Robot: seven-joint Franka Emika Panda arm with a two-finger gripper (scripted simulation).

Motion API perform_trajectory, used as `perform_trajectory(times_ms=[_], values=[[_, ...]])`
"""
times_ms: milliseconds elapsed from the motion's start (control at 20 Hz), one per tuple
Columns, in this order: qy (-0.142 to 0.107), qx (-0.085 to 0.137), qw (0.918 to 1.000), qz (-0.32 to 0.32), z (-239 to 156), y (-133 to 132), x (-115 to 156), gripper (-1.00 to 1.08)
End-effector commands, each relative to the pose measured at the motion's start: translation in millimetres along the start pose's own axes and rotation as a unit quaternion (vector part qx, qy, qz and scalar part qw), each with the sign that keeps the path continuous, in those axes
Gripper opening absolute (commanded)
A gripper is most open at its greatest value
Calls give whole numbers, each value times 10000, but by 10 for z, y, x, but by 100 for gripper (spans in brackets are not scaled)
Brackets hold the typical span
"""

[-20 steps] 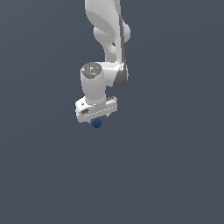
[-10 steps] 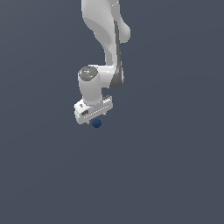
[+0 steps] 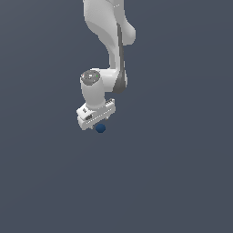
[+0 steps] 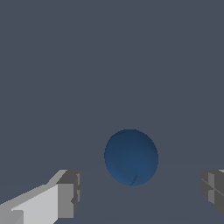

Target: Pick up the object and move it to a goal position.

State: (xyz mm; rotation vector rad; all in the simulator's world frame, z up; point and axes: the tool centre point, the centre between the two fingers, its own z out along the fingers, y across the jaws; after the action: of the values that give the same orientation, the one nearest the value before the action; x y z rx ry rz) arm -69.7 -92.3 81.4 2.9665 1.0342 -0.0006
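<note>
The object is a small dark blue ball point(image 3: 100, 129), and it shows just under the white hand in the exterior view. My gripper point(image 3: 97, 124) hangs straight over it, pointing down. The wrist view shows the ball point(image 4: 131, 157) large and round, lying in the gap between the two grey fingertips point(image 4: 68, 194). The gripper point(image 4: 140, 194) is open. Neither fingertip touches the ball, and there is clear space on both sides. The ball sits nearer one fingertip than the other.
The plain dark grey ground point(image 3: 173, 182) fills both views with no edge or marker. Above the hand, the white arm point(image 3: 107, 27) rises out of the exterior view's top.
The arm's upper links have leaned toward the exterior view's left, and the hand has shifted slightly that way. The ball has stayed where it was.
</note>
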Motion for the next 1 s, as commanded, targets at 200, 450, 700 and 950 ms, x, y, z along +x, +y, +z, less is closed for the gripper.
perform_trajectory(times_ms=[200,450,700,950], values=[[0,0,10000,-4,53,-2,-1,100],[1,0,10000,-11,264,-7,-8,100],[2,0,10000,-21,461,-9,-7,100],[2,0,10000,-21,504,-3,-5,-100]])
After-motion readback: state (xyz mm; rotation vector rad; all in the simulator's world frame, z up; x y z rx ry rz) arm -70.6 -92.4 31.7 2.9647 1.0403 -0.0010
